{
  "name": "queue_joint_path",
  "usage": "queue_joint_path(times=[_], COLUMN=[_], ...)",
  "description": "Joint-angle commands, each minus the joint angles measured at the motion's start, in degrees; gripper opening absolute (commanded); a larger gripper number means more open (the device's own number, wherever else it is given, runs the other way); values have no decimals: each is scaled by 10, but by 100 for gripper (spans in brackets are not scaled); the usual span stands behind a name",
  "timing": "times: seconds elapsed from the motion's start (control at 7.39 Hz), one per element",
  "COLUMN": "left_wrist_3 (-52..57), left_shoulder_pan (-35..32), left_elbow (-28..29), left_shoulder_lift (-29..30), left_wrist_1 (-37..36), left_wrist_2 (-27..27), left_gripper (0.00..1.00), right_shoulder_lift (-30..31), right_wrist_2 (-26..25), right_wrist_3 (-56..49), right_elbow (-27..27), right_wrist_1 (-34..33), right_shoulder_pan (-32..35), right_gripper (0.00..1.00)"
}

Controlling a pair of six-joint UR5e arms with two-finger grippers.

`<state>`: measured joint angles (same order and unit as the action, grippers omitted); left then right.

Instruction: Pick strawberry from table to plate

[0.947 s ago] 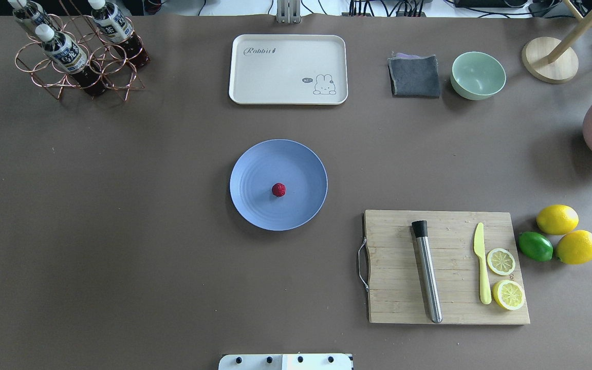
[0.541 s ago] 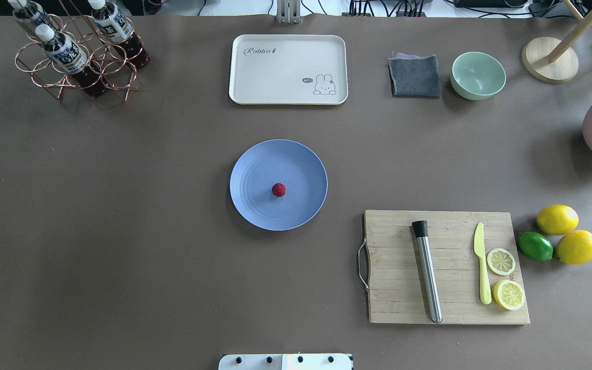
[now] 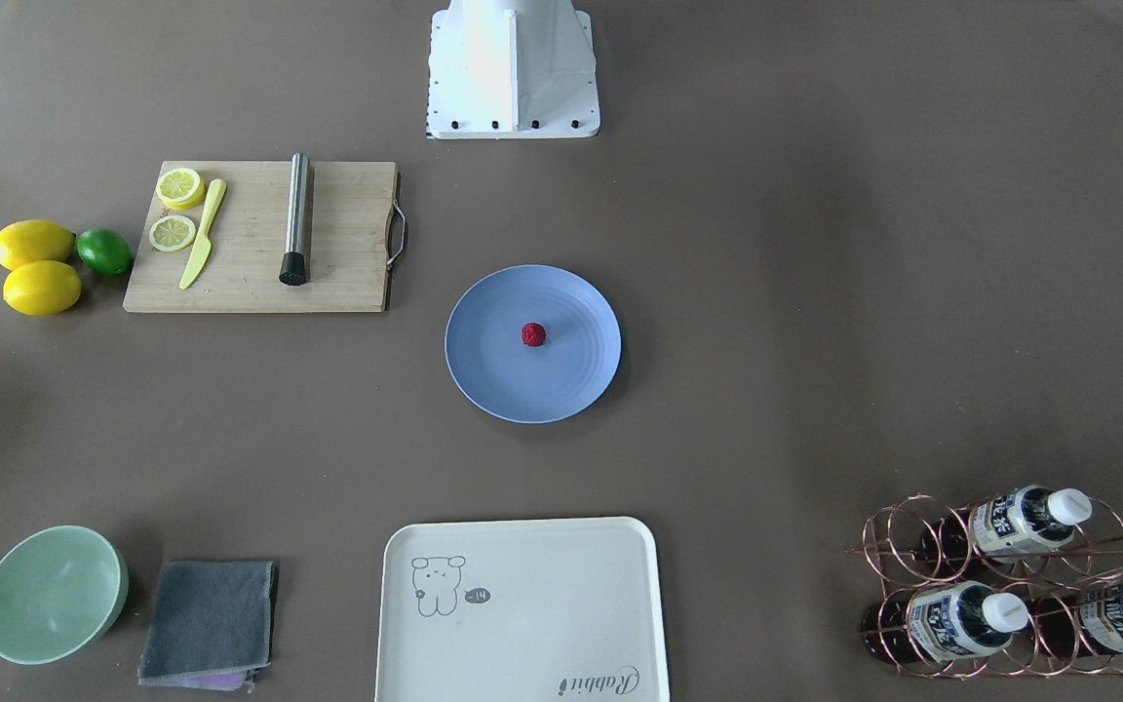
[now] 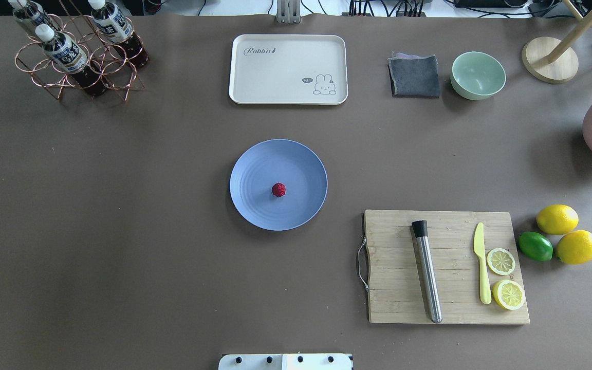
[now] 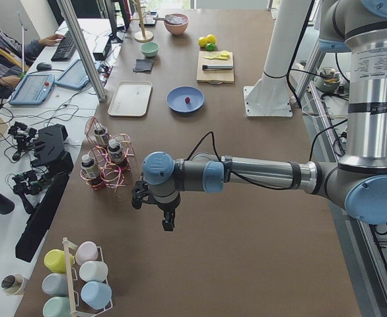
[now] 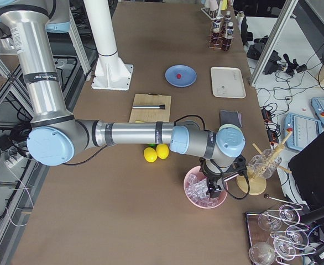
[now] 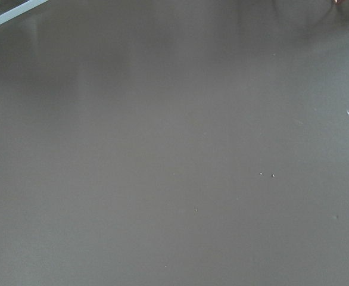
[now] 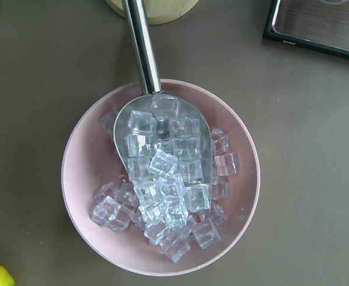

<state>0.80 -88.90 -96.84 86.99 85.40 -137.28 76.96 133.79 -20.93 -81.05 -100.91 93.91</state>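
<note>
The small dark red strawberry [image 4: 278,189] [image 3: 533,334] lies near the middle of the round blue plate [image 4: 303,162] [image 3: 576,385] at the centre of the table [image 4: 121,231]. Neither gripper shows in the overhead or front views. Seen from the exterior left, my left gripper [image 5: 168,223] hangs over bare table beside the bottle rack, far from the plate. In the exterior right view, my right gripper [image 6: 213,190] hovers over a pink bowl of ice cubes [image 8: 162,179]. Open or shut, I cannot tell for either gripper.
A wooden cutting board [image 4: 393,288] holds a steel muddler, a yellow knife and lemon slices, with two lemons [image 4: 557,219] and a lime beside it. A cream tray [image 4: 288,69], grey cloth, mint bowl [image 4: 478,75] and copper bottle rack [image 4: 77,56] line the far edge.
</note>
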Motion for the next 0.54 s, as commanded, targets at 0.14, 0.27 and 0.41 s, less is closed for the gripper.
queue_joint_path(times=[0.14,0.27,0.41], left_wrist_3=[8,8,8], left_shoulder_pan=[-5,-6,-7], left_elbow=[-4,-5,-19], left_shoulder_lift=[0,-2,-4], left_wrist_1=[-9,-10,-16], left_wrist_2=[2,2,1], left_gripper=[97,97,97], right_shoulder_lift=[4,8,8], right_wrist_2=[2,0,2], right_wrist_3=[5,5,5], right_elbow=[-5,-19,-17], right_wrist_1=[-2,-10,-13], right_shoulder_pan=[0,0,-3], right_gripper=[100,100,100])
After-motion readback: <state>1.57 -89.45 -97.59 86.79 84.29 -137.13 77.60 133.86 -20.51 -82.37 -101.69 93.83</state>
